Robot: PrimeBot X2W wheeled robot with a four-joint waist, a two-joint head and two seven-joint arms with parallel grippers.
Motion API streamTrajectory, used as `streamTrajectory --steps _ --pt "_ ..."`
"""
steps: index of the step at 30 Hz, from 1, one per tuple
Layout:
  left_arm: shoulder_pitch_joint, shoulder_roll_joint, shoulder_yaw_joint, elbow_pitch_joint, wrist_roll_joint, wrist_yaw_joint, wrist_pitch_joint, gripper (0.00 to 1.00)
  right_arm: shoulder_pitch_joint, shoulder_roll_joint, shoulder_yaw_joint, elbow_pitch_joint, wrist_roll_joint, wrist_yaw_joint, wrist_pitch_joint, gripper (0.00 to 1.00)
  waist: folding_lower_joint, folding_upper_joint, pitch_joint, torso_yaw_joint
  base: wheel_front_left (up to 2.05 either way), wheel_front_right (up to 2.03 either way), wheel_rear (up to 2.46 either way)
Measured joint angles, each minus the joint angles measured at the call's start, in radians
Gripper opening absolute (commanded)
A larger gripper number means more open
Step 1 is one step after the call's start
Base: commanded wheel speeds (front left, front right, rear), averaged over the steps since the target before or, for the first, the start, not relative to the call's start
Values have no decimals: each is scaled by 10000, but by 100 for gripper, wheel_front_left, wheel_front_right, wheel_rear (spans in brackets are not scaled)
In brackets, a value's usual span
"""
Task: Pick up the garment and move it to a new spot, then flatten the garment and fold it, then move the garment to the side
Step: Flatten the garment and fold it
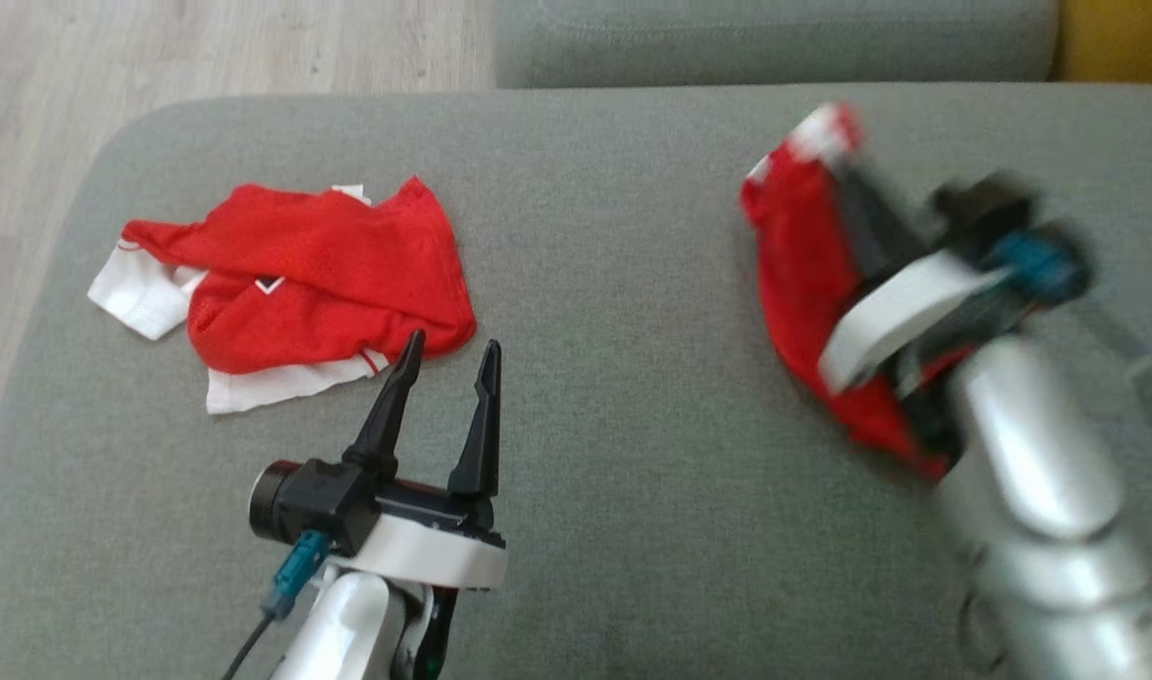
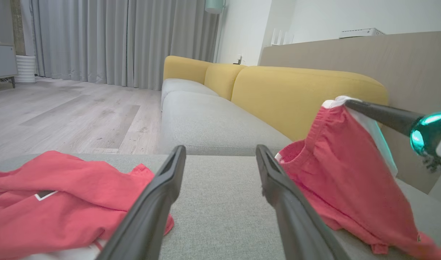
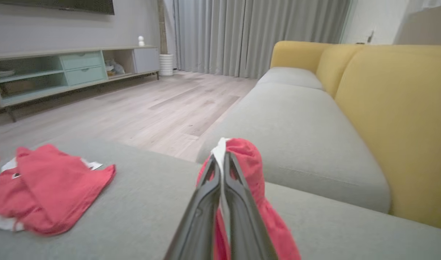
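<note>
red-white garment (image 1: 795,274) | bunched, top edge lifted, bottom on cushion (image 1: 614,283)

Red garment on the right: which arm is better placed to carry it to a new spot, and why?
Right. The right end effector is shut on the red garment, holding its white-trimmed edge above the grey cushion. The left end effector is open beside the crumpled shirt.

We noted the left gripper's (image 1: 453,340) long black fingers (image 1: 387,416), white collar (image 1: 434,559), silver forearm (image 1: 340,623), teal plug (image 1: 295,569) (black cable (image 1: 250,647) trailing).

Living room (sofa (image 3: 296,119), curtains (image 3: 256,36), low cabinet (image 3: 79,68))
</note>
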Motion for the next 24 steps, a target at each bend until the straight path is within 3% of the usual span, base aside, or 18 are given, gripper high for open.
streamTrajectory --steps 5,10,11,12,18,23,24 --pt "364 0 4 27 0 -10 0 100 1546 529 1294 -872 -123 0 493 0 -1 0 -276 24 0 0 0" --pt "428 4 4 36 -2 -13 0 100 2782 719 2286 -602 -322 0 577 0 -1 0 -403 123 0 0 0" --pt "428 4 2 35 0 -13 0 100 2942 715 2458 -443 -483 0 569 75 -1 0 -400 143 0 0 0" --pt "428 2 -2 35 0 -13 0 100 3088 721 2598 -345 -416 0 558 100 0 0 -393 167 0 0 0" --pt "428 4 -13 35 0 -12 0 100 3208 769 2522 -247 -150 0 211 100 1 0 -353 202 0 0 0" --pt "428 4 23 31 0 -10 0 100 3118 782 867 -472 -257 0 -251 100 1 0 -326 25 0 0 0" --pt "429 4 50 21 0 2 0 100 3027 786 96 -663 -337 0 -499 100 1 0 -325 -83 0 0 0"
